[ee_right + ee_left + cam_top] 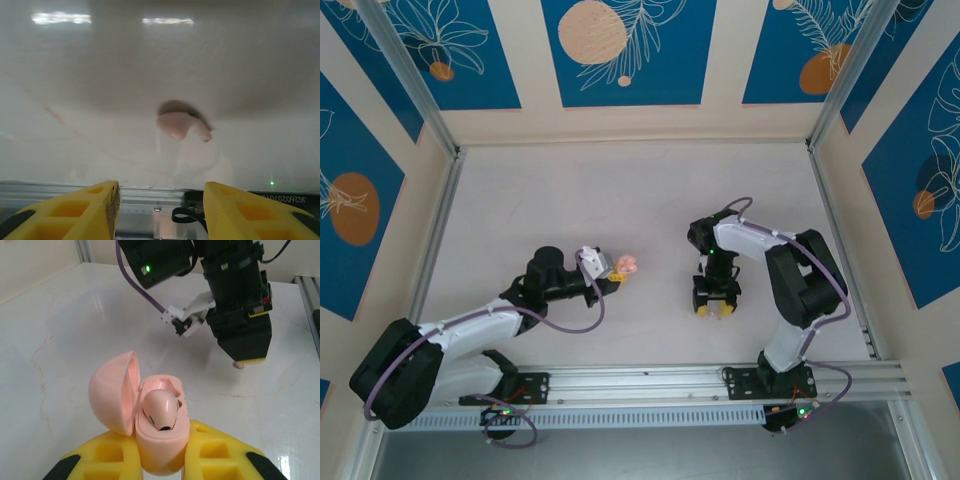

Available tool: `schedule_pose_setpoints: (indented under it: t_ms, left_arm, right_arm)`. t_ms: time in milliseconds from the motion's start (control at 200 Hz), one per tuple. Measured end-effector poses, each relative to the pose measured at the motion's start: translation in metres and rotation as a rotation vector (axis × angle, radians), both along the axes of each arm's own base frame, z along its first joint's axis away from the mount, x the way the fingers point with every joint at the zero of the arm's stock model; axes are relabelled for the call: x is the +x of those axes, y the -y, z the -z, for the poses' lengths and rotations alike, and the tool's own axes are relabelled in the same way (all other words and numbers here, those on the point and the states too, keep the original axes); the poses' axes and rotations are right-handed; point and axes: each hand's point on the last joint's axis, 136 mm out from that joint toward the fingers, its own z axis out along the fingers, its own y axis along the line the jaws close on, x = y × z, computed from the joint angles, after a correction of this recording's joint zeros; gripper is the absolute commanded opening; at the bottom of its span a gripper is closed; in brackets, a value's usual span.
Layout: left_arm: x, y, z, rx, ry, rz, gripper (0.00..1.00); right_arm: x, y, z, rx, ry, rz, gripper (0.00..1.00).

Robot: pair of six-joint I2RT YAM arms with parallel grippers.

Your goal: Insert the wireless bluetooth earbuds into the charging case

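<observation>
The left end effector (pixel 161 452) is clamped on the lower body of an open pink charging case (pixel 159 450), one yellow finger (pixel 107 455) on either side. The case's lid (pixel 112 392) stands hinged up at the case's 9 o'clock. One pale pink earbud (pixel 161 410) sits in a well of the case, dark tip toward the camera.

Seen from above, the case (pixel 626 266) is held near the middle of the pale marbled worktop (pixel 620 190). The right end effector (pixel 716 306) points down at the case's 3 to 4 o'clock, apart from it. A purple cable (pixel 578 322) loops beside the left arm at the case's 7 o'clock, and an aluminium rail (pixel 650 378) runs along the near edge at 6 o'clock.

In the right wrist view, the right end effector (pixel 160 192) has its yellow fingers (pixel 80 210) standing apart with nothing between them. A second pale pink earbud (pixel 181 125) lies loose on the worktop at 12 o'clock from the gap, untouched, casting a dark shadow behind it.

From the left wrist, the right end effector (pixel 248 357) stands at the case's 1 o'clock, a small pink shape just under its tip.
</observation>
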Motion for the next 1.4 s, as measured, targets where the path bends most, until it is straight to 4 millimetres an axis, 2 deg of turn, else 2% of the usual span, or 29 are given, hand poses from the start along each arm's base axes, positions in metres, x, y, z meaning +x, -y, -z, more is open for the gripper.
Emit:
schedule_pose_setpoints:
  t_ms: [250, 675, 1160, 1400]
  left_arm:
    - [-0.001, -0.002, 0.001, 0.009, -0.007, -0.006, 0.14]
    - [-0.003, -0.002, 0.003, 0.017, -0.016, -0.005, 0.14]
    - [-0.003, -0.004, 0.003, 0.023, -0.014, -0.011, 0.14]
    - [-0.004, -0.003, 0.003, 0.023, -0.015, -0.010, 0.14]
  right_arm:
    - [-0.002, 0.009, 0.014, -0.074, -0.049, -0.008, 0.45]
    - [0.007, 0.009, 0.025, -0.082, -0.005, -0.002, 0.39]
    - [0.021, 0.025, 0.023, -0.127, 0.065, 0.045, 0.35]
    - [0.017, 0.026, 0.027, -0.108, 0.052, 0.071, 0.35]
